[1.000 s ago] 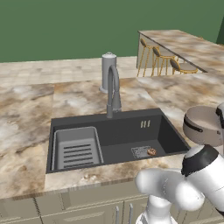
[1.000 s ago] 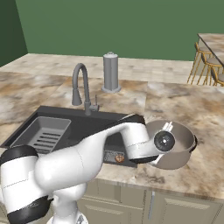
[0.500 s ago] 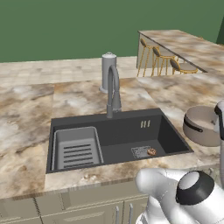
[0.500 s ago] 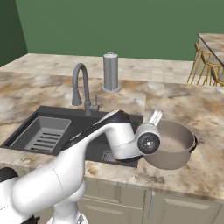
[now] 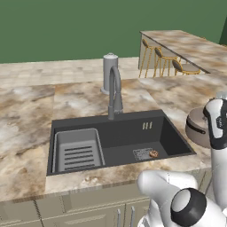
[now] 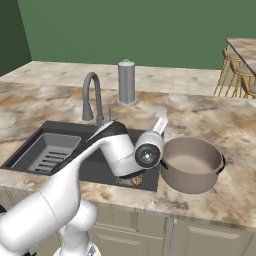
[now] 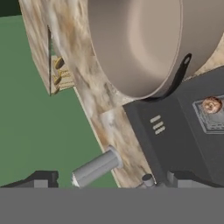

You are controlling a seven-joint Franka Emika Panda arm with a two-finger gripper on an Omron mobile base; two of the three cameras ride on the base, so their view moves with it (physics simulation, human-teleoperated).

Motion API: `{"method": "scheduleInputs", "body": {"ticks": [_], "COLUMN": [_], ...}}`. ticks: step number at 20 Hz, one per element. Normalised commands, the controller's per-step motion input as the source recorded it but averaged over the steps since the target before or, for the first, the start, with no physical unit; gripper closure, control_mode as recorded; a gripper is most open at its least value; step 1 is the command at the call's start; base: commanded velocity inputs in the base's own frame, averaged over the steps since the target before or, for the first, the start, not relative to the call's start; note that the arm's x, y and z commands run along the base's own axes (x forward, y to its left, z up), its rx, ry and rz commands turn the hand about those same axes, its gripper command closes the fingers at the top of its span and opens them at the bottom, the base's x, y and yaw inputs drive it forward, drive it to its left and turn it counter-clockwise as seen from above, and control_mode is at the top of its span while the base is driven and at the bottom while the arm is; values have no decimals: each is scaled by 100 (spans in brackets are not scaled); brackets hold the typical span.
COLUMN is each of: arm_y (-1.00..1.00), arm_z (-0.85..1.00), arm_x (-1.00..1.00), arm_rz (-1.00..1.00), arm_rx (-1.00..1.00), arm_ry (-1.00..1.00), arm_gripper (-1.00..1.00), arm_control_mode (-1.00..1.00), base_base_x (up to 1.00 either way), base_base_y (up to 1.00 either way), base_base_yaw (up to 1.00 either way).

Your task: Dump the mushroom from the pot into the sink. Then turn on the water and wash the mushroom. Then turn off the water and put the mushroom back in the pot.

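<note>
Partly cut off, the open hand (image 7: 105, 180) faces the empty pot (image 7: 144, 43).

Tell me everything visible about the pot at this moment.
The pot is a round, squat, grey-brown metal vessel, wider than tall, with a dark side handle. It stands upright on the marble counter just right of the sink, near the front edge. Its pale inside looks empty. Nothing grips it.
</note>
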Motion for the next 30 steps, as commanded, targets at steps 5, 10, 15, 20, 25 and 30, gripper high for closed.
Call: {"method": "scheduleInputs", "body": {"ticks": [5,10,15,20,25,30], "arm_y": [47,44,32,33,34,24], "arm_z": [3,0,1,1,1,0], "arm_x": [51,68,64,57,41,28], "arm_rz": [0,1,2,5,4,7], "arm_rx": [0,0,0,0,0,-2], "arm_ry": [0,1,0,0,0,0], "arm_gripper": [-100,-100,-100,-100,-100,-100], "arm_control_mode": [-100,-100,-100,-100,-100,-100], "base_base_x": [0,0,0,0,0,0], "base_base_y": [0,0,0,0,0,0], "base_base_yaw": [0,0,0,0,0,0]}}
